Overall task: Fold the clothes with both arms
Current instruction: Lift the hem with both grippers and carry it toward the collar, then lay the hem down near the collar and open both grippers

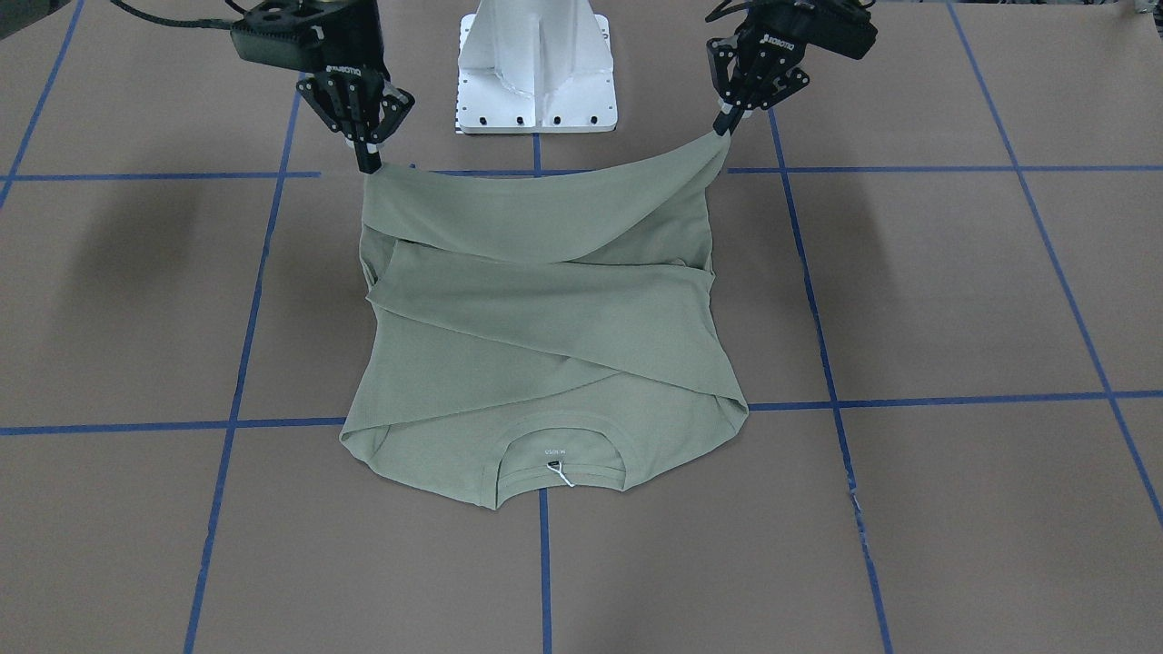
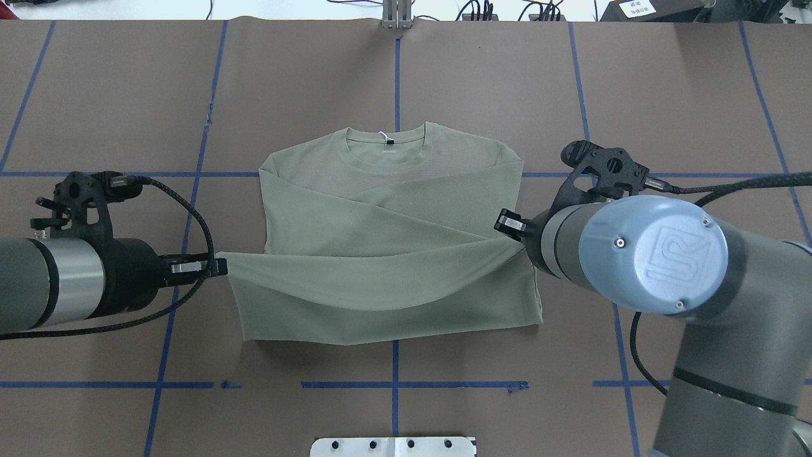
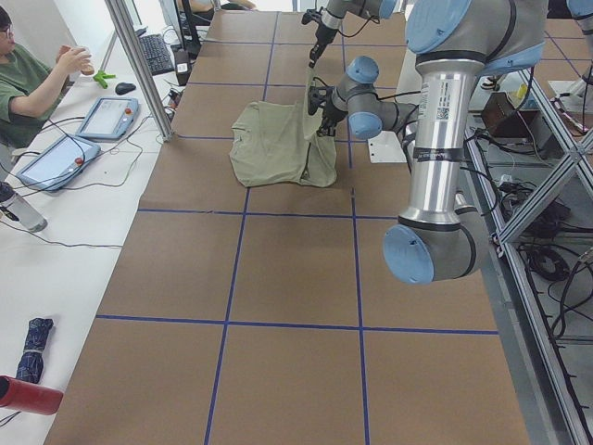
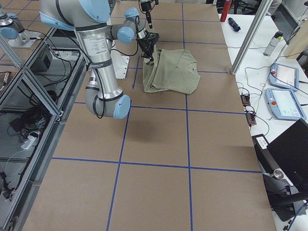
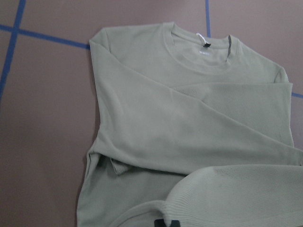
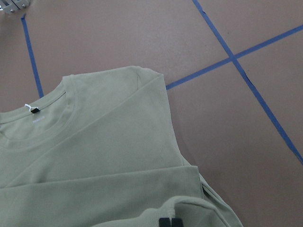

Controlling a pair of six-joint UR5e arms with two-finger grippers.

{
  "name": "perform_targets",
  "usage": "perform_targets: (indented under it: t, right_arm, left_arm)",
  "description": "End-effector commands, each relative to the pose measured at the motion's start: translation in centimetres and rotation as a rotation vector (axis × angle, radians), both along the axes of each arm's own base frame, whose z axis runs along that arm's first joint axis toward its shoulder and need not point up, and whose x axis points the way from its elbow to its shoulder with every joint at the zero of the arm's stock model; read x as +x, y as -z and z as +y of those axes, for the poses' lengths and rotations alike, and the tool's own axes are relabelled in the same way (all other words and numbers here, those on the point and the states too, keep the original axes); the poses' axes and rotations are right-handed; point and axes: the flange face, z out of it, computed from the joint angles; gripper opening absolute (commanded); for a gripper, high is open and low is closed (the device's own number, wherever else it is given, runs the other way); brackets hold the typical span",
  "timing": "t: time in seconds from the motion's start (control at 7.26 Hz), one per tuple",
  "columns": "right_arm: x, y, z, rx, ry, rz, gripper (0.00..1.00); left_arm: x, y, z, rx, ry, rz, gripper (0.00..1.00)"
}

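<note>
- Front view: one shirt (image 1: pixel 545 345) is lying mid-table (image 1: pixel 954 300), its sleeves already crossed over the chest.
- Overhead: the left gripper (image 2: pixel 216 266) and right gripper (image 2: pixel 507 223), two in all, are each pinching tight on a hem corner and holding it raised and taut.
- Wrist views: the collar (image 5: pixel 199 52) is lying flat, and the hem-to-collar fold is not yet done.

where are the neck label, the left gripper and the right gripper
neck label (image 1: pixel 554 450), front-facing view, on its white print
left gripper (image 1: pixel 724 124), front-facing view, between fingertips shut on the shirt (image 1: pixel 545 318) hem
right gripper (image 1: pixel 368 162), front-facing view, between its fingertips
</note>
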Motion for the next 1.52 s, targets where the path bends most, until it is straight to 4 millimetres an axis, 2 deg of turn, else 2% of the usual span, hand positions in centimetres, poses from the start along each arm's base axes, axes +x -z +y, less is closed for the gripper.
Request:
perform_targets:
  t: [0.0, 0.14, 0.28, 0.41, 0.55, 0.69, 0.83, 0.96, 1.1, 1.24, 1.38]
  right_arm:
    - [-1.4, -2.1, -5.3, 0.027, -0.024, 0.006, 0.00]
    - [-0.9, -2.2, -5.8, 0.019, -0.017, 0.001, 0.00]
    - [-0.9, -2.4, -6.4, 0.016, -0.016, 0.008, 0.00]
    - [-2.0, -2.0, -8.5, 0.018, -0.026, 0.028, 0.00]
    - [-3.0, -2.4, -11.3, 0.002, -0.042, 0.062, 0.00]
    - [-3.9, -3.5, -13.8, -0.004, -0.048, 0.058, 0.00]
    - [-6.2, -5.9, -16.8, 0.002, -0.060, 0.044, 0.00]
    - [-8.3, -7.5, -19.9, 0.022, -0.057, 0.048, 0.00]
    - [-8.8, -8.7, -22.8, 0.020, -0.049, 0.068, 0.00]
    - [-8.4, -9.7, -24.9, 0.017, -0.028, 0.072, 0.00]
    - [-8.2, -10.2, -25.5, 0.017, -0.031, 0.076, 0.00]
  left_arm:
    - [1.5, -1.8, -4.7, 0.032, 0.046, -0.073, 0.00]
    - [2.2, -0.5, -9.4, 0.087, 0.087, -0.093, 0.00]
    - [2.5, -1.0, -10.8, 0.087, 0.098, -0.114, 0.00]
    - [3.0, -1.2, -12.6, 0.080, 0.116, -0.126, 0.00]
    - [5.2, -1.7, -14.6, 0.074, 0.113, -0.155, 0.00]
    - [7.0, -2.8, -16.4, 0.058, 0.116, -0.182, 0.00]
    - [8.7, -4.5, -18.0, 0.036, 0.119, -0.221, 0.00]
    - [9.9, -6.4, -18.9, 0.027, 0.116, -0.240, 0.00]
    - [10.9, -8.1, -19.9, 0.035, 0.117, -0.231, 0.00]
    - [10.7, -8.6, -20.7, 0.042, 0.130, -0.222, 0.00]
    - [10.9, -8.8, -20.9, 0.045, 0.124, -0.233, 0.00]
